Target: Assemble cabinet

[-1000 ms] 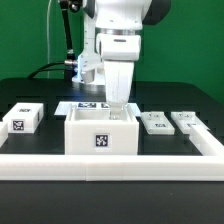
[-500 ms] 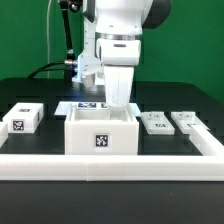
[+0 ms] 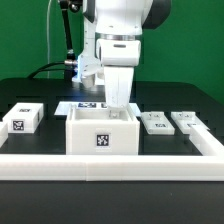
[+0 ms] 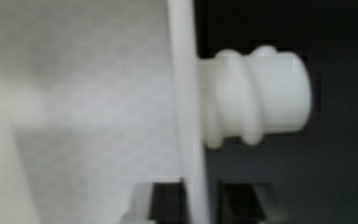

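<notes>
At the table [image 3: 40, 95] centre, your gripper [image 4: 201, 203] is closing on one thin wall of the box. Pull unevenly and you risk that smooth wall slipping free, or the box tilting and dragging.

We see cabinet box [image 3: 101, 133] mid-table, near side; rail [image 3: 110, 163] runs before it along near edge; marker board [image 3: 86, 105] lies just behind box; lone thick block well apart at exterior view's left; inner panel [image 3: 155, 123] and outer panel [image 3: 187, 121] side by side at exterior view's right; gripper [image 3: 119, 103] over box's far wall, wall between fingers [image 4: 163, 203].
</notes>
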Motion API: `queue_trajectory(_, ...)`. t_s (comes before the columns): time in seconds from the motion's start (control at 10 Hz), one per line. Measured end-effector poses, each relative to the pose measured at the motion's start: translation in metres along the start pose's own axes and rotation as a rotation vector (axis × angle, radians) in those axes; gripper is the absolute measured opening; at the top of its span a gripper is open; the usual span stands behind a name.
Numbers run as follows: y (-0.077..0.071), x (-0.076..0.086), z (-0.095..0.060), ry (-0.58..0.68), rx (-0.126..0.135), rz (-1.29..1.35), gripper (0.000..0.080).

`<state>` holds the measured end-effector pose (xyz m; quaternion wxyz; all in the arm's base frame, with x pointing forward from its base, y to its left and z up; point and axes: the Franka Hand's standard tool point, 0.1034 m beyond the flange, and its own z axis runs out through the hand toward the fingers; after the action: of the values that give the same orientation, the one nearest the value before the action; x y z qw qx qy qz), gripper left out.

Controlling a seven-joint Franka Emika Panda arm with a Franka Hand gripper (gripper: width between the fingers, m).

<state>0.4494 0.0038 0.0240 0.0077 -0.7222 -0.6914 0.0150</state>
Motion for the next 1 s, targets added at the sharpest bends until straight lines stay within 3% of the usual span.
queue_trajectory(0.6, 0.002, 0.000, -0.001, 0.000, -0.005, 0.001, 0.0035)
queue_trajectory(0.8, 0.012, 0.003, -0.003, 0.000, -0.012, -0.005, 0.0035)
queue_trajectory(1.0, 0.032, 0.014, -0.001, 0.008, -0.027, -0.006, 0.0035)
